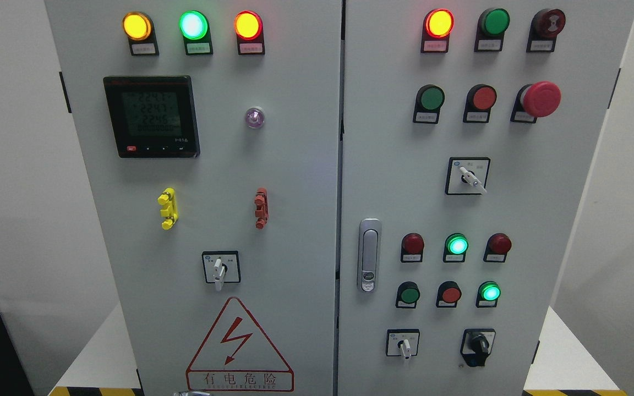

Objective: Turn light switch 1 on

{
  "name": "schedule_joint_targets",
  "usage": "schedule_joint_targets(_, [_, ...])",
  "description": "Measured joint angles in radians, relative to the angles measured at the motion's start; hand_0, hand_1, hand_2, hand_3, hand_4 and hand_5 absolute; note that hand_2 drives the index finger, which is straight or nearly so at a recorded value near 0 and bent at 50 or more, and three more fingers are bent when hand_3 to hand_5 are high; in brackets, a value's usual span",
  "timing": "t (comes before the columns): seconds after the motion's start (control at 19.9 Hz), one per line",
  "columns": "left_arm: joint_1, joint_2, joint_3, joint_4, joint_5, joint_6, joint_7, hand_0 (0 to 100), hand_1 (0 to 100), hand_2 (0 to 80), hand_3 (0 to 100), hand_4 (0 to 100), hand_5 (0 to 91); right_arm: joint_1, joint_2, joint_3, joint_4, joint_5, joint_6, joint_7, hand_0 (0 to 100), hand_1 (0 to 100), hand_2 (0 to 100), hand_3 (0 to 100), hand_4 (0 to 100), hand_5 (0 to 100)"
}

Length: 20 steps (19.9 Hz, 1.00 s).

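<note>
1. A tall grey metal electrical cabinet (295, 165) with two doors fills the head view; only a sliver of one robot hand shows at the bottom edge, so whether their fingers are apart or together cannot be told.
2. On the left door, a row of round lamps runs along the top: a lit amber lamp (137, 26), a lit green lamp (193, 25) and a lit orange-red lamp (248, 25).
3. Below them sits a black square digital meter (152, 116) with a dim green display, and to its right a small clear domed lamp (255, 117).
4. Lower down are a yellow plastic clip (167, 208) and a red plastic clip (261, 208), then a white-handled rotary switch (220, 268) above a red triangular lightning warning sign (238, 346).
5. On the right door, a silver latch handle (369, 254) stands near the seam.
6. To its right are rows of red and green push buttons, a red mushroom emergency stop button (540, 99), and a black-knobbed selector switch (479, 346) at the bottom. Which control is light switch 1 cannot be told; the labels are too small.
</note>
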Motion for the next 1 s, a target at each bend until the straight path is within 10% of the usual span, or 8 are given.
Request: schedule_joint_targets(1.0, [-0.134,-0.021,0.004,-0.013,0.006,0.113,0.073,8,69,57.6,100,100,87.6,0.000,0.000,0.000,0.000,0.000,0.000,0.000,0,0,0,0,0,0])
